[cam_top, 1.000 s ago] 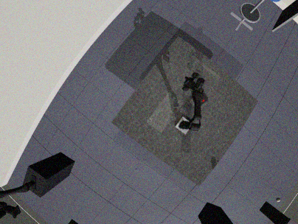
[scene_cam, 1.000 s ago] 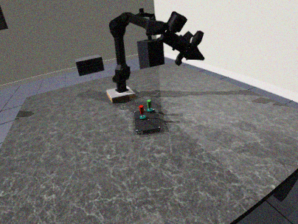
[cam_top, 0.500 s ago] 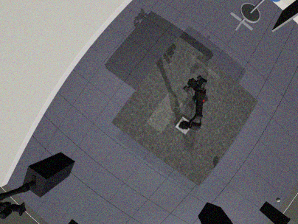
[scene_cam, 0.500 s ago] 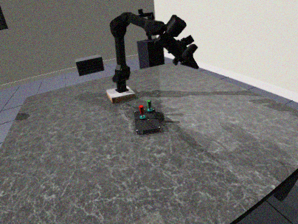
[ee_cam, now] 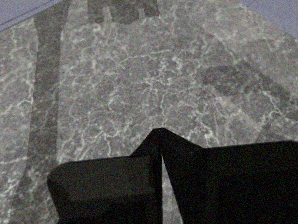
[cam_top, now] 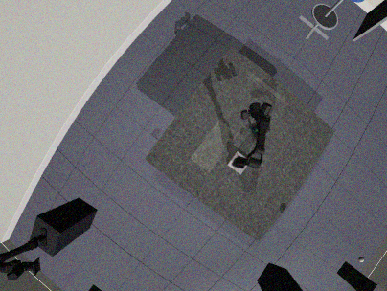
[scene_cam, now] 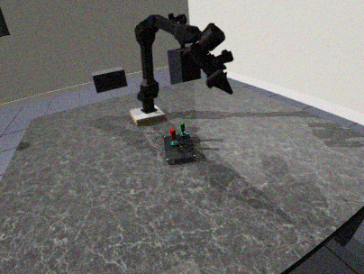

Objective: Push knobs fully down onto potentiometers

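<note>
The dark circuit board [scene_cam: 181, 154] stands on short legs in front of the arm's base in the exterior view. A red knob [scene_cam: 173, 133] stands upright above one teal potentiometer [scene_cam: 174, 143]. A green knob [scene_cam: 182, 126] stands upright above the other teal potentiometer [scene_cam: 184, 134], farther back. Both knobs look raised above their potentiometers; the exact gaps are too small to tell. My gripper [scene_cam: 232, 93] [ee_cam: 158, 133] is shut with nothing between its fingertips, high above the table and off to the right of the board. The wrist view shows neither board nor knobs. The arm mostly covers the board in the top view.
The arm's white base block [scene_cam: 149, 118] [cam_top: 236, 169] stands behind the board. The grey stone-patterned table [scene_cam: 113, 203] [cam_top: 292, 144] lies beneath, with arm shadows across it. Dark boxes, such as one box [scene_cam: 110, 80] behind the table, stand beyond its edges.
</note>
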Motion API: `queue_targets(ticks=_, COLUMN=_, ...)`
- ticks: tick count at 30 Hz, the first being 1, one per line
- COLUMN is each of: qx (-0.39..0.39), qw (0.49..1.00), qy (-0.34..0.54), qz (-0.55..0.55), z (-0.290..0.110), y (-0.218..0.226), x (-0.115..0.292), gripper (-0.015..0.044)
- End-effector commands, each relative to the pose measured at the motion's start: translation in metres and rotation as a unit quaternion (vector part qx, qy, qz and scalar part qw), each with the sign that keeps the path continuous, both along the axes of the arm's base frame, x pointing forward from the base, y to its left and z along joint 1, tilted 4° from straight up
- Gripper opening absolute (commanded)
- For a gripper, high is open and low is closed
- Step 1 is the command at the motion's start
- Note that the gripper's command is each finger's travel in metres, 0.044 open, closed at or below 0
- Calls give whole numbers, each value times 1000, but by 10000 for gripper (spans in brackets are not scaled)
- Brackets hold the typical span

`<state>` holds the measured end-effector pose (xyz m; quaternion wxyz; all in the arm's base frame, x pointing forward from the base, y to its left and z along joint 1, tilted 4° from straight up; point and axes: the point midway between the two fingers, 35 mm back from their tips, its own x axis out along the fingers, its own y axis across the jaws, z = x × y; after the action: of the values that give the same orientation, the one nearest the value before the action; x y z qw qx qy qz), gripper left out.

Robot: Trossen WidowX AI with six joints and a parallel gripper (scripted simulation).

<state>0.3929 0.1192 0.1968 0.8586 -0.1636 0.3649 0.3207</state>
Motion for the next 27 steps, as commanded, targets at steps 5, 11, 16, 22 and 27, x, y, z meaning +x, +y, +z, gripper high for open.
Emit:
queue_targets(ticks=5, qx=29, qw=991, qy=73, qz=-106, z=-8, y=-22, x=-2, gripper=0)
queue_targets(ticks=11, qx=51, qw=972, qy=130, qz=-188, z=-17, y=-38, x=-7, gripper=0)
queue_targets(ticks=16, qx=67, qw=948, qy=173, qz=-258, z=-24, y=-51, x=-12, gripper=0)
queue_targets(ticks=22, qx=84, qw=910, qy=220, qz=-340, z=-32, y=-66, x=-19, gripper=0)
queue_targets(ticks=27, qx=96, qw=871, qy=255, qz=-408, z=-37, y=-79, x=-26, gripper=0)
